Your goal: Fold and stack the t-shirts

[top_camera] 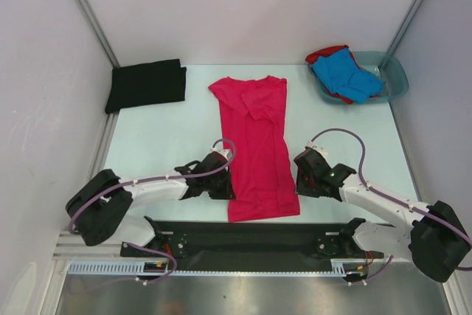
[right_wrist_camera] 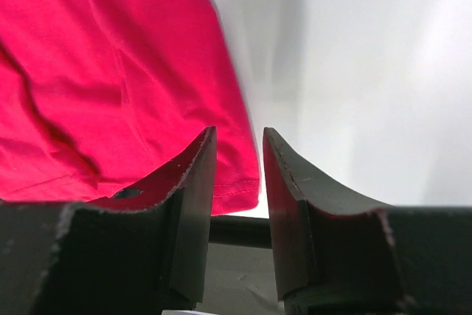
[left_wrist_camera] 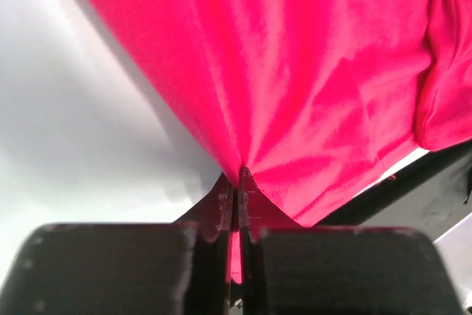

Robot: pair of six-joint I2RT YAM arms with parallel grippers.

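Left gripper (left_wrist_camera: 237, 182) is pinching the pink shirt (top_camera: 258, 145) at its left edge near the hem; right gripper (right_wrist_camera: 237, 134) stands spread just beside the right edge (nothing held). That shirt lies between them, long axis running near to far, collar far. Black shirt (top_camera: 145, 85) sits folded far left. Basin (top_camera: 399, 83) far right holds the blue shirt (top_camera: 346, 79) over the red shirt (top_camera: 324, 54).

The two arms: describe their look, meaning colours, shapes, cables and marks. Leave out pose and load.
Both the left arm and right arm have white links between bulky black joint housings. A lilac cable loops at each wrist. The left gripper and right gripper are matte black; the right fingers are tapered wedges with pale scuffs on their edges.
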